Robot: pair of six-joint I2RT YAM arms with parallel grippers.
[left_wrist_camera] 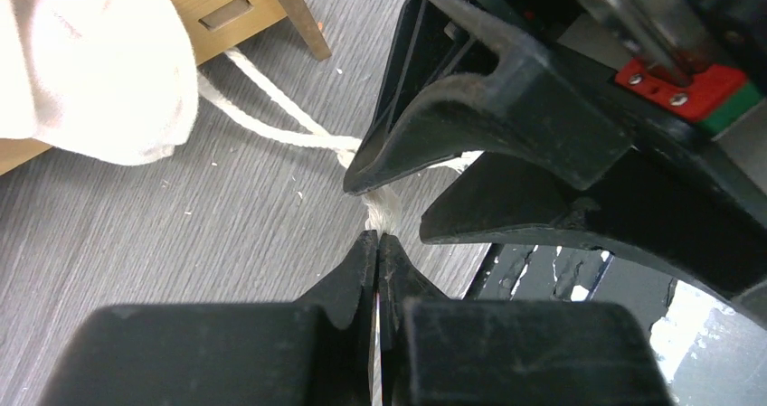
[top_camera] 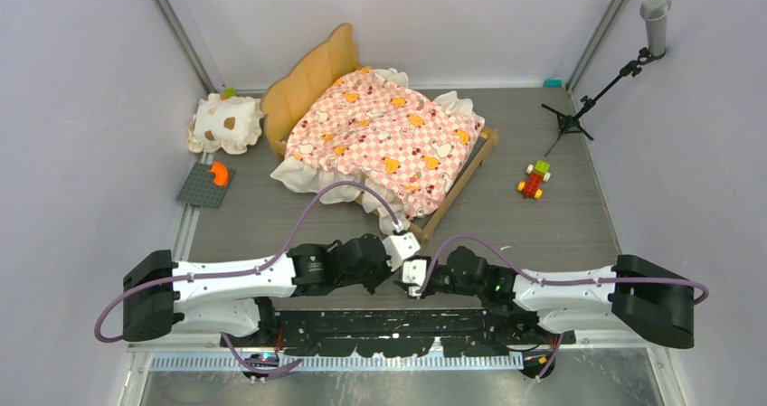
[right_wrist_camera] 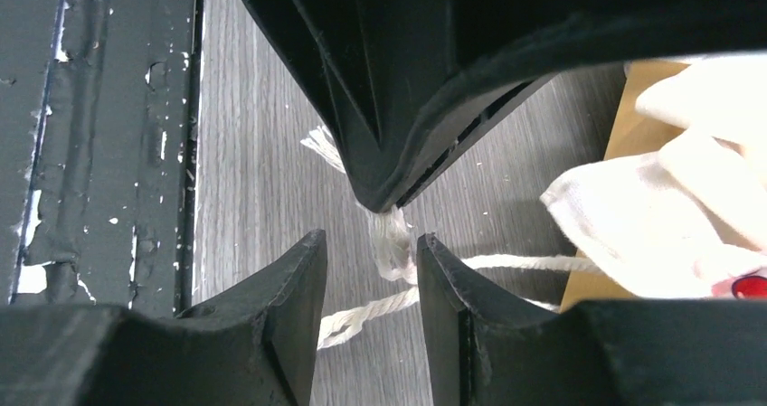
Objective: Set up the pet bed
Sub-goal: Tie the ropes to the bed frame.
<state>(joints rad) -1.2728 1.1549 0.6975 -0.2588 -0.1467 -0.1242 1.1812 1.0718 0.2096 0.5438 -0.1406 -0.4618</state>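
The pet bed, a light-wood frame with a wavy headboard and a pink checkered, cream-ruffled mattress, stands at the middle back of the table. A white cord runs over the table from the bed's near corner. My left gripper is shut on the cord's frayed end, just in front of that corner. My right gripper faces it tip to tip and stands open, with the frayed cord hanging between its fingers and close to the right finger. In the top view the two grippers almost meet.
A cream ruffled pillow with brown spots lies left of the headboard. Nearer on the left is a grey plate with an orange piece. A small brick toy and a microphone stand are at the right. The arms' black base plate borders the near edge.
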